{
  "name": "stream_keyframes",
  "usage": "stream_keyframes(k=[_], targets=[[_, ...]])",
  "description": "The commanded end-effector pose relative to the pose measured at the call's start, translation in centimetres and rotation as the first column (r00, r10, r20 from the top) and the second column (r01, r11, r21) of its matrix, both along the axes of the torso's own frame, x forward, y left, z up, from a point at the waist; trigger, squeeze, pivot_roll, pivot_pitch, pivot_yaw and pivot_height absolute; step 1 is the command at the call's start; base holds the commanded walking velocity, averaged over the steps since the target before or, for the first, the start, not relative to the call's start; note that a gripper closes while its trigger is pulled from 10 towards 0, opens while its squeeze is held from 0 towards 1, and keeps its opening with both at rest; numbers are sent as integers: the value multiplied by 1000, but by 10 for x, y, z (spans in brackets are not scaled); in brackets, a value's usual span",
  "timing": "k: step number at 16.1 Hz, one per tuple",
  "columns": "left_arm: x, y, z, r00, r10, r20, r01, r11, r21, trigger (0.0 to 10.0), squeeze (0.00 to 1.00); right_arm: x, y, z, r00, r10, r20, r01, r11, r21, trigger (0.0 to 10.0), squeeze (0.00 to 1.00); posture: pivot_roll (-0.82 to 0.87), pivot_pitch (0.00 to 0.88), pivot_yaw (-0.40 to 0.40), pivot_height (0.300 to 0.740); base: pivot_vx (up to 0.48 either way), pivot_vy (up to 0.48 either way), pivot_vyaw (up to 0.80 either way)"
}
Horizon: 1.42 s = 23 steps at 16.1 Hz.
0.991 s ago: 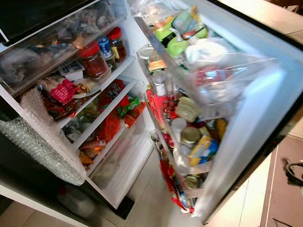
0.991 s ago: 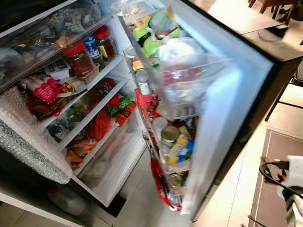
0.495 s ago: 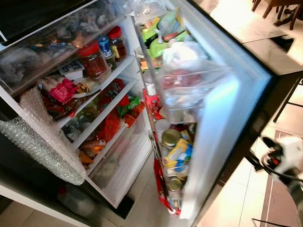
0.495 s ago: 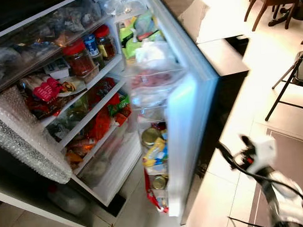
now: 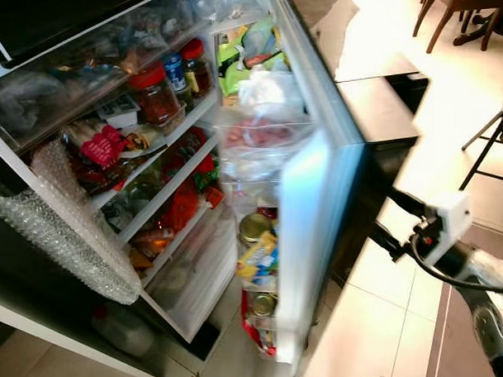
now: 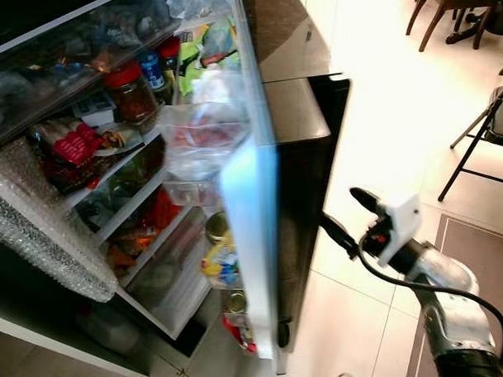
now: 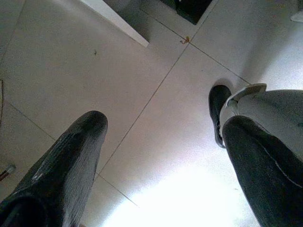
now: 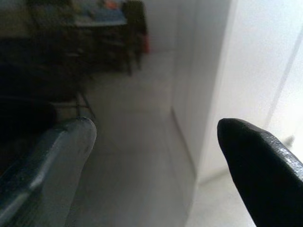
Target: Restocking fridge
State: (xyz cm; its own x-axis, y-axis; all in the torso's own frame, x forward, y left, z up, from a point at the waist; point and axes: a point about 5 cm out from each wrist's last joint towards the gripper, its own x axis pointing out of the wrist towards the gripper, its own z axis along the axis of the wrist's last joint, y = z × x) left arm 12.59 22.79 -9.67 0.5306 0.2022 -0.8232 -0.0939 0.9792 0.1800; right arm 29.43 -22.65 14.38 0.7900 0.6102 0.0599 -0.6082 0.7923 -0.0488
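Open fridge [image 5: 88, 244] crammed with food: red-lidded jars [image 5: 155, 97] on an upper shelf [image 5: 191, 116], packets and bags on the shelves below, bubble wrap [image 5: 63, 236] draped over the lower left edge. Fridge door [image 6: 253, 230] swung partway across the opening, its racks packed with plastic bags [image 6: 201, 124], green packets [image 5: 247, 52] and tins [image 5: 254, 228]. Right end effector [image 6: 339, 214] raised near the door's dark outer face, just off its edge, fingers [image 8: 258, 161] spread apart and gripping nothing, with a white wall and the room's dim reflection on the door in the right wrist view. Left end effector [image 7: 161, 151] hanging low over the pale tiled floor [image 7: 156, 94], fingers likewise apart and empty, with a dark shoe [image 7: 218, 111] and grey trouser leg [image 7: 270, 113] of a person standing close by. Folding chair [image 6: 481, 139] and a dining chair [image 6: 443, 0] on the sunlit tiles to the right.
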Motion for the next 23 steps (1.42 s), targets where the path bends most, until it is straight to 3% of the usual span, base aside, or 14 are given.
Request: stream_keyframes(k=[1,4,10,12,13,19,22,23], targets=[[-8,1,-3,999,20,-30,-20,1000,-1,10000,0,3,16,15,997,66,45,-67,998,16,10000,0,-128,91,42,740,0,0,0],[-7,-1,-3,999,19,-28,-19,1000,-3,10000,0,5,37,28,988,129,83,-130,991,12,10000,0,-128,90,40,740,0,0,0],[-6,-4,-3,999,23,-29,-23,1000,-6,10000,0,3,103,61,928,332,166,-338,941,6,10000,0,-121,86,34,740,0,0,0],[-5,-6,-4,999,21,-25,-21,1000,-10,10000,0,-8,140,76,857,462,227,-468,883,-30,10000,0,-122,89,30,740,0,0,0],[-5,-8,-4,1000,20,-23,-20,1000,-11,10000,0,-11,147,79,842,488,232,-497,868,-19,10000,0,-115,90,26,740,0,0,0],[-5,-10,-4,1000,8,-25,-8,1000,-12,10000,0,-12,139,74,865,459,203,-470,883,7,10000,0,-125,97,20,740,0,0,0],[-5,-10,-4,1000,4,-27,-5,1000,-16,10000,0,-6,122,68,912,367,182,-375,927,6,10000,0,-126,95,22,740,0,0,0],[-5,-11,-4,1000,1,-26,-2,1000,-24,10000,0,-1,111,65,939,292,181,-299,954,12,10000,0,-125,95,23,740,0,0,0]])
